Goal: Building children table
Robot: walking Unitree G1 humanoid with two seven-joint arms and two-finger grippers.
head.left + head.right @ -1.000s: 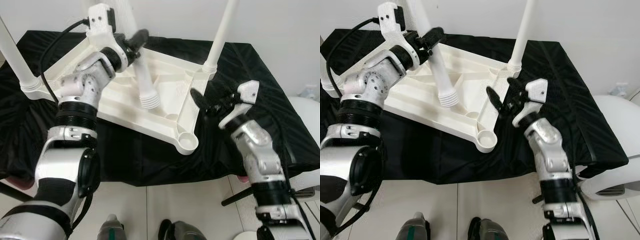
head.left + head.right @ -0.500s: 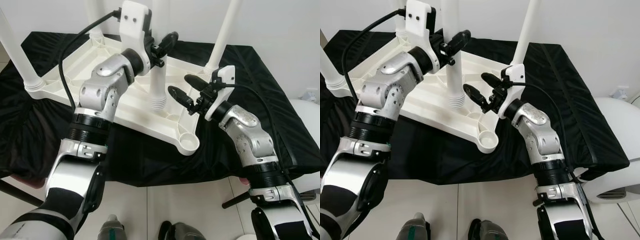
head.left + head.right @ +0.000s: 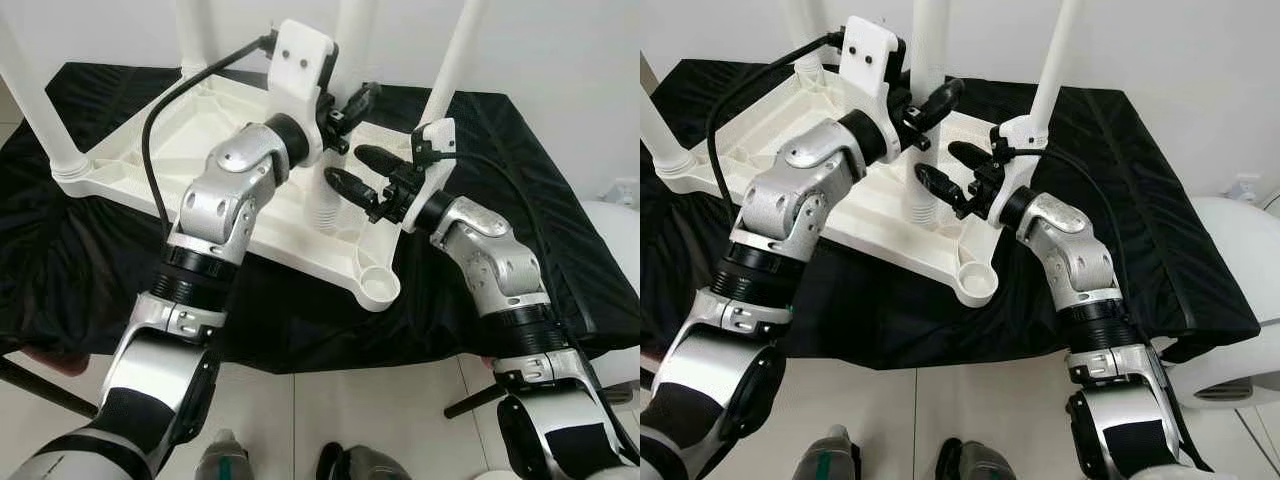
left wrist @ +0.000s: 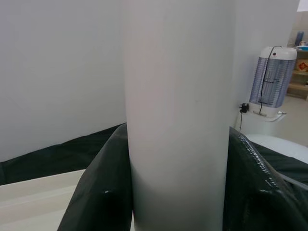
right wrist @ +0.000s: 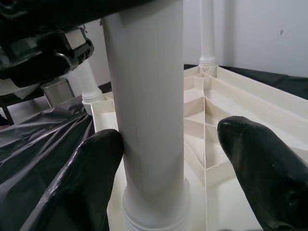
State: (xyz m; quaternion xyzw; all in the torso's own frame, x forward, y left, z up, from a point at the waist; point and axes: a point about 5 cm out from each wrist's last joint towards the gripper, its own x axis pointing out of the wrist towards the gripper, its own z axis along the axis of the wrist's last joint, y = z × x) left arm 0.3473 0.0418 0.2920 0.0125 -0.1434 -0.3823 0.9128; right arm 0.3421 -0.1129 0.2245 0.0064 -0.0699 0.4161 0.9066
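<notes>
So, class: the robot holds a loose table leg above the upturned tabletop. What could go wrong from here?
1. The left gripper holds the leg upright, away from the empty corner socket; it may miss it.
2. The right gripper is open just short of the leg's threaded end; a poor grab could knock it askew.

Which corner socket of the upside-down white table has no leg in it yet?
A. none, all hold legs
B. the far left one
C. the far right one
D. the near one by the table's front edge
D: the near corner socket is an open round hole, while the left end effector holds the loose leg above the tabletop.
</notes>
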